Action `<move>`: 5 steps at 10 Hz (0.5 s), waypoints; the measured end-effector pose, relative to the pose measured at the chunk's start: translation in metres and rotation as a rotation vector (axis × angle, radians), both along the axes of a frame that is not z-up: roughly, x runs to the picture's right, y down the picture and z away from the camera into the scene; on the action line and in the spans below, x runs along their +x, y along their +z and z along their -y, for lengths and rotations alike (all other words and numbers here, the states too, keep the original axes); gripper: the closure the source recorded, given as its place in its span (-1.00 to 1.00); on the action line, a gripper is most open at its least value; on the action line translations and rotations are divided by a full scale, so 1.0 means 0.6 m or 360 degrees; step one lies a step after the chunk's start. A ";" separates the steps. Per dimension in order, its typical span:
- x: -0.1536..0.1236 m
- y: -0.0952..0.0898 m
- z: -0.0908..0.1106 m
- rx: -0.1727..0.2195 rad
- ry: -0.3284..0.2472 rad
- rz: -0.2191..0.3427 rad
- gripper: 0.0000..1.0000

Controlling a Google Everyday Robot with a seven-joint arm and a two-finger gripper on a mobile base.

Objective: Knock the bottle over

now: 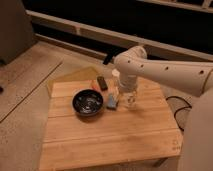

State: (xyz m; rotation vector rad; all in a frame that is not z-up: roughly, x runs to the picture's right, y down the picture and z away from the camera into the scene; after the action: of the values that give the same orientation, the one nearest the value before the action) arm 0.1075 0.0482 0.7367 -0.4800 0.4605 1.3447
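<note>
Bottle (131, 100) stands upright near frame centre, just right of the blue block (112, 103) and directly beneath the gripper (128, 88). Whether the gripper is apart or clamped cannot be told. Judged light, thin-walled and slick: no grasp needed, push sideways near the top. Table (100, 145) is level slatted wood, with the bowl (88, 103) at left and speckled floor (25, 75) around

One high camera looks steeply down at the wooden table (100, 137) from nearby. The gripper (127, 93) sits toward the table's 1 o'clock.
</note>
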 end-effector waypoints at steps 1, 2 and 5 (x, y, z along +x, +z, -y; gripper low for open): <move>0.000 0.000 0.000 0.0001 -0.0001 0.0000 -0.30; -0.001 0.000 0.001 0.0001 -0.0002 0.0001 -0.30; -0.009 0.009 -0.008 -0.0017 0.0046 0.0008 -0.30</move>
State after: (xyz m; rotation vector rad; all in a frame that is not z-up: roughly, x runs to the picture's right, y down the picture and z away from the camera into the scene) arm 0.1023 0.0532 0.7418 -0.5007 0.4583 1.3689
